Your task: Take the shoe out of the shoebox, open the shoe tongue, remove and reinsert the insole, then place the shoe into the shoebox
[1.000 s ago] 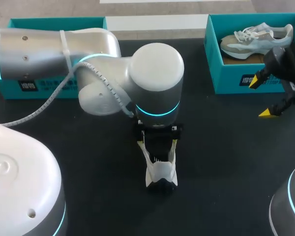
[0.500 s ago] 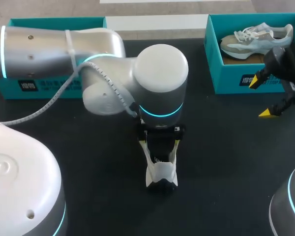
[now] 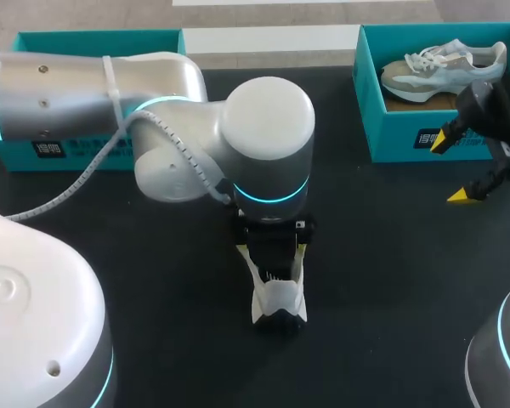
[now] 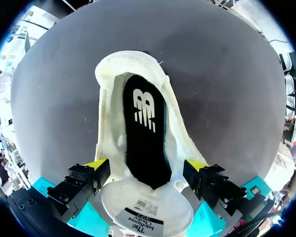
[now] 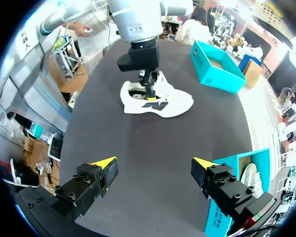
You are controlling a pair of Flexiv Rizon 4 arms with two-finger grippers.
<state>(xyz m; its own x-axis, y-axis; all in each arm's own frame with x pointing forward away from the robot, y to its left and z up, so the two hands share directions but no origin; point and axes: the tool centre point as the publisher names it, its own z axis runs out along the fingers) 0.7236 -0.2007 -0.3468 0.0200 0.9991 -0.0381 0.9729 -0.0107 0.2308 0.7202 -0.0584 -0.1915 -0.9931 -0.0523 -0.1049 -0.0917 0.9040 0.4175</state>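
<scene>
On the table (image 3: pixel 382 255) you have two shoes, two boxes and two grippers. One shoe (image 3: pixel 279 302) lies near the middle, right under your left gripper (image 4: pixel 147 165). That gripper's fingers are spread to either side of the shoe's opening. The single black insole (image 4: pixel 143 133) lies inside, and the tongue (image 4: pixel 145 210) is folded out between the fingers. The second shoe (image 3: pixel 442 72) lies in the right box (image 3: pixel 408 136) at the far right. The left box (image 3: pixel 93 38) stands far left, behind your left arm. Your right gripper (image 3: pixel 451 167) hangs just in front of the right box, fingers spread wide over bare table.
</scene>
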